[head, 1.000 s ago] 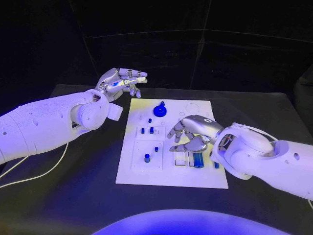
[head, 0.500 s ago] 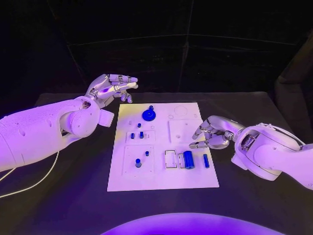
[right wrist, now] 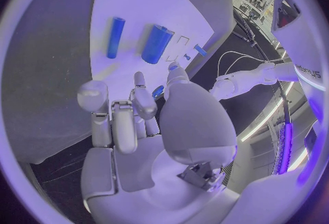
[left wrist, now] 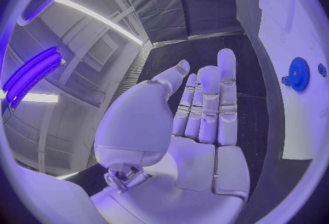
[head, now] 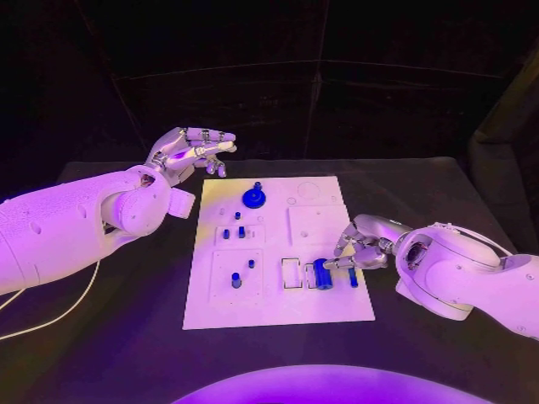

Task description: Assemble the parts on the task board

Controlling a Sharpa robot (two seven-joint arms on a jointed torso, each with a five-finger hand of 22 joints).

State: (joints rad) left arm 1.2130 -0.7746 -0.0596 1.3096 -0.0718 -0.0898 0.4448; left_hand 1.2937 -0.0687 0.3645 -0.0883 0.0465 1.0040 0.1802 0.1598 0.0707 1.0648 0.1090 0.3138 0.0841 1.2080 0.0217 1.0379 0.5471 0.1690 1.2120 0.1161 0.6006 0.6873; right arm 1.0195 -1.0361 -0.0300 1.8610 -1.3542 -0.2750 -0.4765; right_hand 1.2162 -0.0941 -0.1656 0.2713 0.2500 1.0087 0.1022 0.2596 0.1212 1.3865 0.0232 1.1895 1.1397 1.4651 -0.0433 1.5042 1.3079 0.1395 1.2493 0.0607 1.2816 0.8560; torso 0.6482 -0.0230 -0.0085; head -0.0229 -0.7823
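Beside right hand (head: 362,250), empty, fingers curled, blue cylinder (head: 324,275) lying lengthwise along task board (head: 330,307)

the head view looks down from above onto the black table (head: 124,337) with the task board (head: 275,252) at centre. each wrist view sits close behind its own hand, and both also catch part of the board and its blue parts.

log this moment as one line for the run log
left hand: open, raised beyond board | right hand: empty, at board's right edge near blue cylinder | gear: on board
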